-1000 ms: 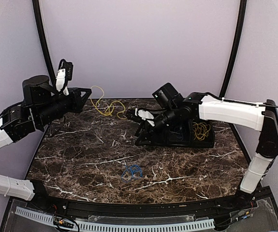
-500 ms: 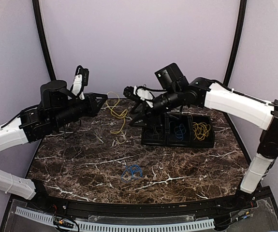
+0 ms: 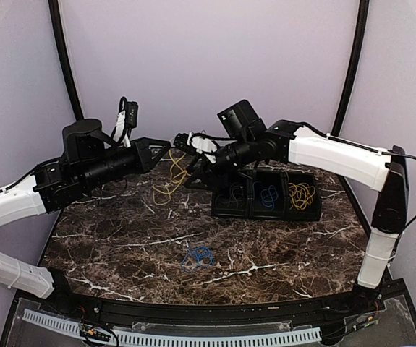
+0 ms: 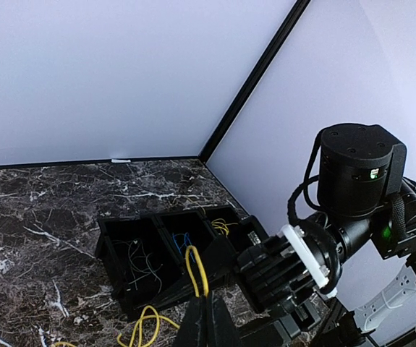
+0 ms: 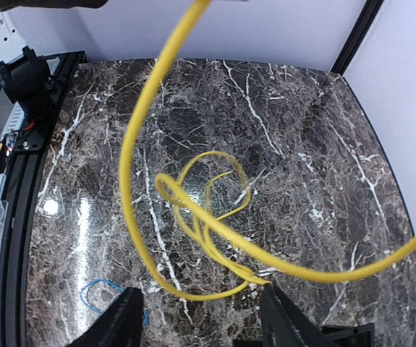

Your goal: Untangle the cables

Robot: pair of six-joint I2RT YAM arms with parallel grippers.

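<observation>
My left gripper point(image 3: 167, 150) is shut on the top loop of a yellow cable point(image 3: 170, 181), which hangs in tangled loops above the marble table point(image 3: 121, 231). In the left wrist view the fingers point(image 4: 206, 322) pinch that yellow cable point(image 4: 197, 271). My right gripper point(image 3: 189, 160) faces it from the right, open. In the right wrist view the yellow cable point(image 5: 200, 210) dangles just ahead of the spread gripper point(image 5: 204, 325), with nothing clamped. A small blue cable point(image 3: 198, 256) lies in a coil on the table nearer the front.
A black tray point(image 3: 265, 211) with three compartments stands at the back right. It holds pale grey wires point(image 4: 139, 260), blue wires point(image 3: 268, 195) and yellow wires point(image 3: 302, 194). Walls close in behind and on both sides.
The left gripper has carried the yellow cable right. The right gripper has risen from the tray, moved left up to the cable and opened wider.
</observation>
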